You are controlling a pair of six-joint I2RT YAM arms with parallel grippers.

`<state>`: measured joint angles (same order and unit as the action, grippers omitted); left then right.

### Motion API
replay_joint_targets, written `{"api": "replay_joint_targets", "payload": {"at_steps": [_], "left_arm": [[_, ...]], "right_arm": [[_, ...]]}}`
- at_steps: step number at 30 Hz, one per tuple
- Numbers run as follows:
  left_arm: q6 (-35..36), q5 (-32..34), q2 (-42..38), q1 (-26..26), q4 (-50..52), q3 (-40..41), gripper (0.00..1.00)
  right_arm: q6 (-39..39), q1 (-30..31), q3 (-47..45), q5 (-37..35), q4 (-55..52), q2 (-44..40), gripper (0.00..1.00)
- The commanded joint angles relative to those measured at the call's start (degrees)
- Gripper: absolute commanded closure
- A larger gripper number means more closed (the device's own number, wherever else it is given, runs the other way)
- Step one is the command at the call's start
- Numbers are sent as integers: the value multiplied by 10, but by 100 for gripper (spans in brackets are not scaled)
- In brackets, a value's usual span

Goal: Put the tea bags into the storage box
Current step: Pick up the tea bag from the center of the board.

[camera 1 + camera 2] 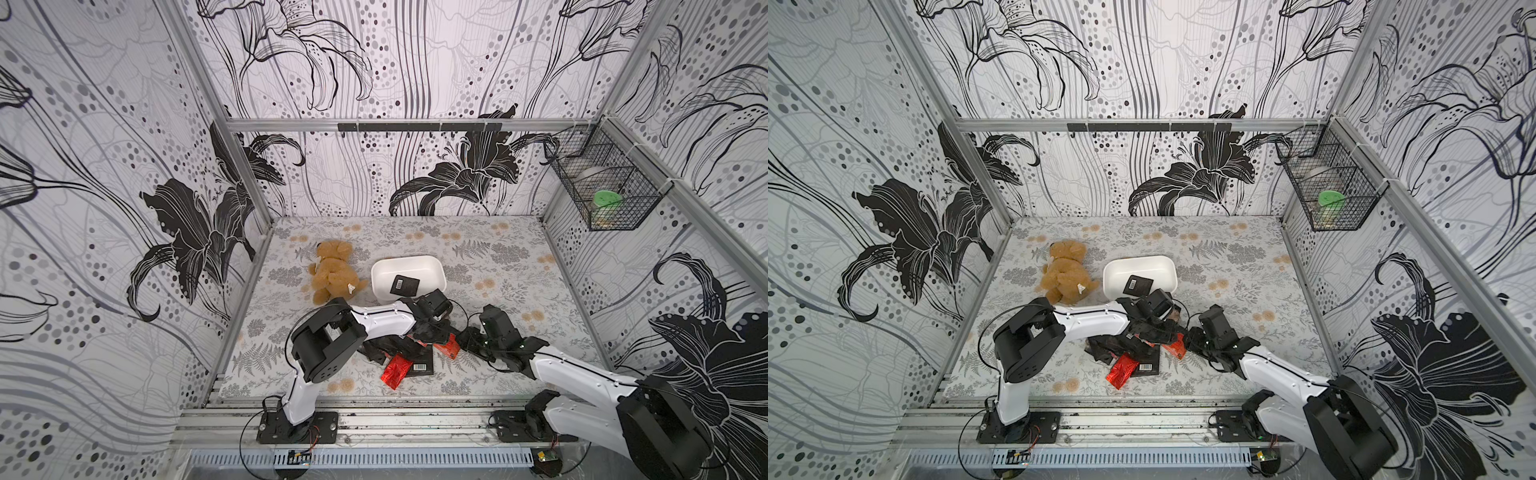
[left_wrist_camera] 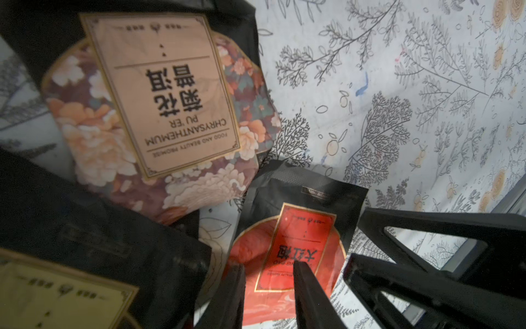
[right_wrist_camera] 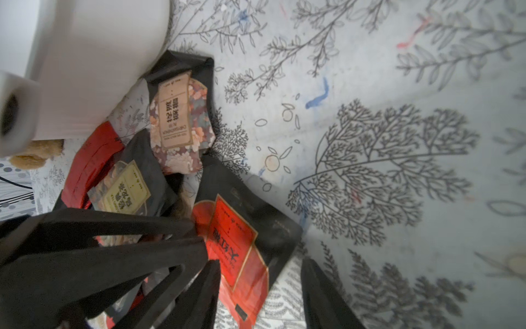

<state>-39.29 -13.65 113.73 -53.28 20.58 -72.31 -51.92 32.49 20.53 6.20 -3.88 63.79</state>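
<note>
Crowding the tea bags (image 1: 419, 368): my right jaws gape astride a red-labelled sachet (image 3: 236, 242); left jaws narrower, grip unclear.

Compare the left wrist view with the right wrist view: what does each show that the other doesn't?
Only left wrist: readable print on the chrysanthemum sachet. Only right wrist: a red foil sachet and the teddy bear. Both: the chrysanthemum sachet, the yellow-labelled sachet, the red-labelled sachet, and the left gripper and right gripper, each open at the red-labelled sachet.
</note>
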Motion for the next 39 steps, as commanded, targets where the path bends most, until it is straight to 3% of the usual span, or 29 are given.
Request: {"api": "replay_joint_targets", "payload": {"at_steps": [1,8,12,22,31,39], "left_arm": [[7,20,25,-3,23,-2,66],[5,10,34,-4,24,-4,67],[6,9,34,-6,24,-4,72],[6,6,40,-8,25,-5,74],[7,-2,38,-9,23,-5,74],[14,-23,22,-10,15,-5,76]], "right_arm": [[-17,2,-6,-13,13,7,49],[-37,8,-15,-5,49,32,49],[-54,11,-22,-9,63,41,52],[-75,15,-34,-14,94,47,59],[-78,17,-32,-12,113,60,69],[-65,17,-23,-19,93,54,87]]}}
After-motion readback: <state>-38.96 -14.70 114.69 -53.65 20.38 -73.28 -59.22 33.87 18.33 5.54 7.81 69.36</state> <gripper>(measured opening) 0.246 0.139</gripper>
